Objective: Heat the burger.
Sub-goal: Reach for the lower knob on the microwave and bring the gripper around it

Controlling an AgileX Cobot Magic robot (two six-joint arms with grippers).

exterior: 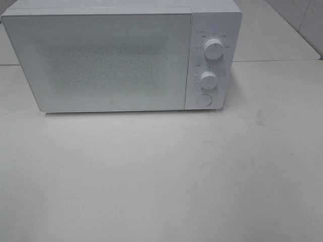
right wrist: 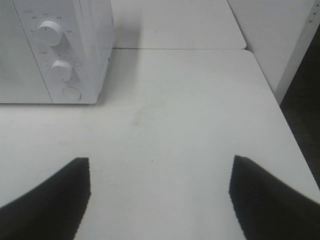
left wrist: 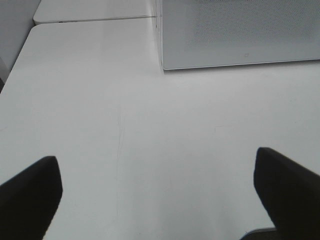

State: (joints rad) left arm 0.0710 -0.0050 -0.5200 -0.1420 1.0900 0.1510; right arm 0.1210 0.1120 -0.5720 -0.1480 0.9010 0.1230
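Observation:
The burger is out of view in every frame. A white microwave (exterior: 101,60) stands at the back of the table with its door shut; two dials (exterior: 214,49) and a round button (exterior: 204,100) sit on its right panel. Neither arm shows in the high view. In the left wrist view my left gripper (left wrist: 157,185) is open over bare tabletop, short of the microwave's (left wrist: 240,32) front left corner. In the right wrist view my right gripper (right wrist: 160,192) is open too, nothing between its dark fingers (right wrist: 50,200), with the microwave's (right wrist: 55,50) control panel ahead.
The white table (exterior: 161,176) spreads in front of the microwave. Its right edge (right wrist: 280,110) drops off beside a white wall panel. A second table surface (left wrist: 90,10) adjoins behind, past a seam.

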